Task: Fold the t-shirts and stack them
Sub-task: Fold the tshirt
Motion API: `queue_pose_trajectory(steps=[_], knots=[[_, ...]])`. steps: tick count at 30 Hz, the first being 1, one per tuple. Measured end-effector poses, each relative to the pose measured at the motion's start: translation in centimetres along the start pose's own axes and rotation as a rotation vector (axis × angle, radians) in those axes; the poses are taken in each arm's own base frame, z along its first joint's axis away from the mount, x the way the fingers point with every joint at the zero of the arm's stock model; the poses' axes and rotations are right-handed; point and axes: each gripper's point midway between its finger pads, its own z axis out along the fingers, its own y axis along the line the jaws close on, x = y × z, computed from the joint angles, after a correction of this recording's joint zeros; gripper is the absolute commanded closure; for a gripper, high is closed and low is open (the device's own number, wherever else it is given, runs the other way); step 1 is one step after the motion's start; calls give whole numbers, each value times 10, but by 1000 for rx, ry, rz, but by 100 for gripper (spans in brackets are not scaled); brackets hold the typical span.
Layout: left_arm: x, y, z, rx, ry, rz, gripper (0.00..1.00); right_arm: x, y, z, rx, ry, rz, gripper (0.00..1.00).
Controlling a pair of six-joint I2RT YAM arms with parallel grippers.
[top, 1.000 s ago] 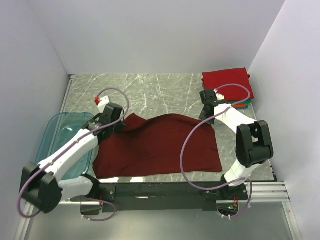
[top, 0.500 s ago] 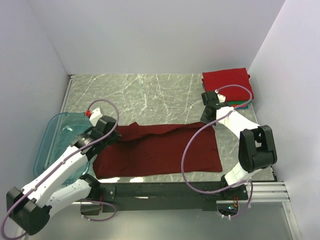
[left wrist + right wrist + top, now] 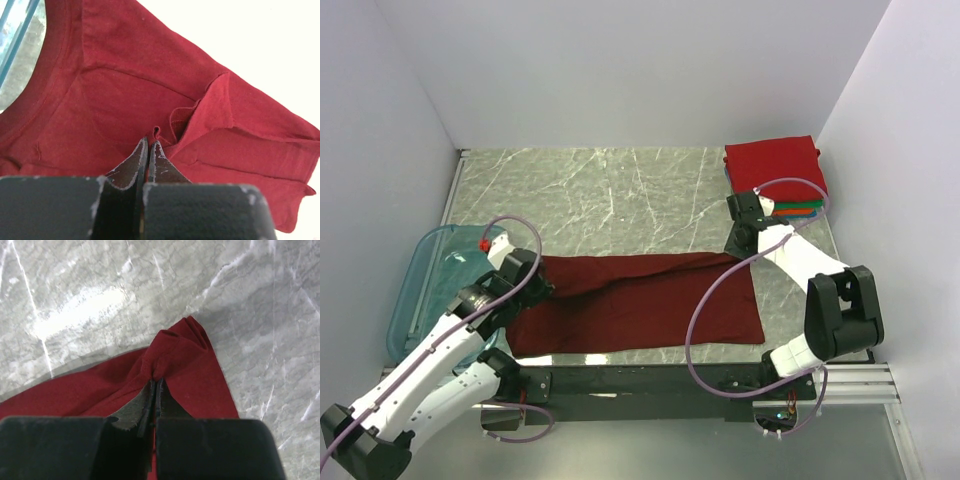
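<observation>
- The grey marbled table (image 3: 620, 190) fills the space between the white walls. Both arms reach onto it from its near edge.
- The maroon t-shirt (image 3: 640, 305) lies spread across the near middle of the table. Its far edge is drawn into an almost straight line running between the two grippers. Its near edge lies flat close to the arm bases. In the left wrist view the collar band and a bunched sleeve hem of the shirt (image 3: 125, 100) are visible.
- The translucent teal bin (image 3: 430, 270) sits at the left side of the table, just beside the left end of the maroon t-shirt. The left arm crosses over part of it.
- The stack of folded t-shirts (image 3: 775, 165) rests in the far right corner, well apart from the bin. A bright red t-shirt is on top, and green and orange edges (image 3: 802, 210) show beneath it on the near side.
- The left gripper (image 3: 535, 285) has its jaws pressed together on a pinch of maroon cloth at the shirt's far left corner, as the left wrist view (image 3: 149, 147) shows.
- The right gripper (image 3: 735, 245) is likewise clamped on the shirt's far right corner. There the cloth rises into a small peak (image 3: 172, 347) above the fingertips.
</observation>
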Motion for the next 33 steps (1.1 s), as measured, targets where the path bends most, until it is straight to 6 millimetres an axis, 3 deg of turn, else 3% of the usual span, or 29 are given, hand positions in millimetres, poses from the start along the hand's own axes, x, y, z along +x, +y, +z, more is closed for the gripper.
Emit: queue_pose_trajectory(steps=[9,18,24,31,33], knots=[[10,-2,-11,49,50,-37,100,8,-6,-1,6,8,-19,100],[46,16,-11,-13,168,-70,100,21,-13,5,20,31,-34,100],[54,28,-13,-73,197,-119,100,33,-20,8,39,56,-35,100],[62,34,-15,-90,222,-153,100,44,-29,11,73,76,-17,90],[67,37,-15,-93,236,-156,95,51,-34,13,91,88,-12,86]])
